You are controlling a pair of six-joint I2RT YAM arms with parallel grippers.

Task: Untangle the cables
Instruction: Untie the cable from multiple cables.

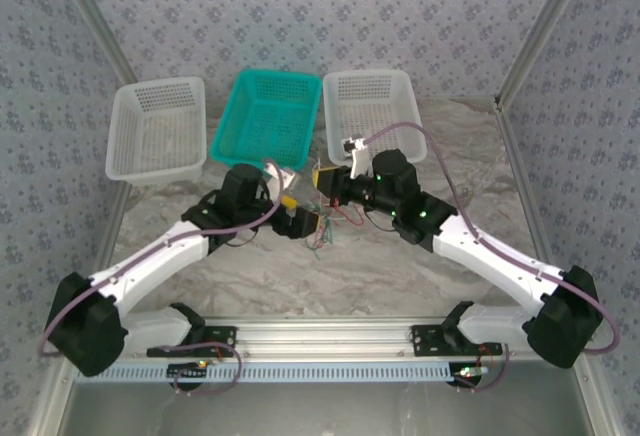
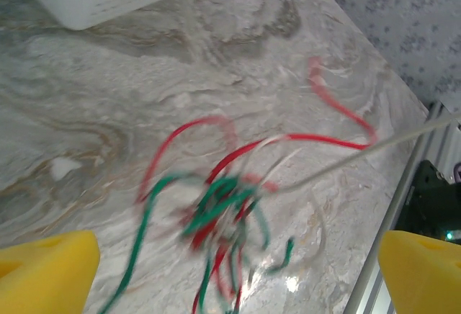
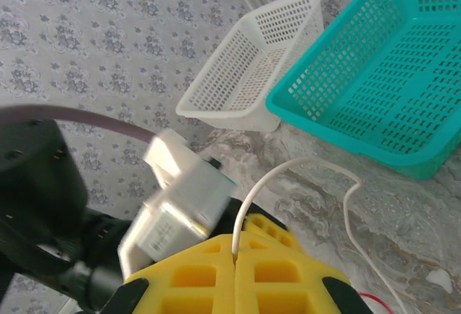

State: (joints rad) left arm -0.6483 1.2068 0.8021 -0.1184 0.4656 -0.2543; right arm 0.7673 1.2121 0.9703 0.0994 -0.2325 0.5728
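Note:
The cables are a small clump of green, red and pale wires, blurred, over the marble table between my two arms. My left gripper is open, with its yellow fingers wide apart on either side of the clump and nothing between them gripped. A white cable rises from my right gripper, which is shut on it, then loops over the table. In the top view the left gripper and the right gripper sit close together at the table's centre.
Three baskets stand along the back: a white one on the left, a teal one in the middle, a white one on the right. A metal rail runs along the near edge. Patterned walls enclose the table.

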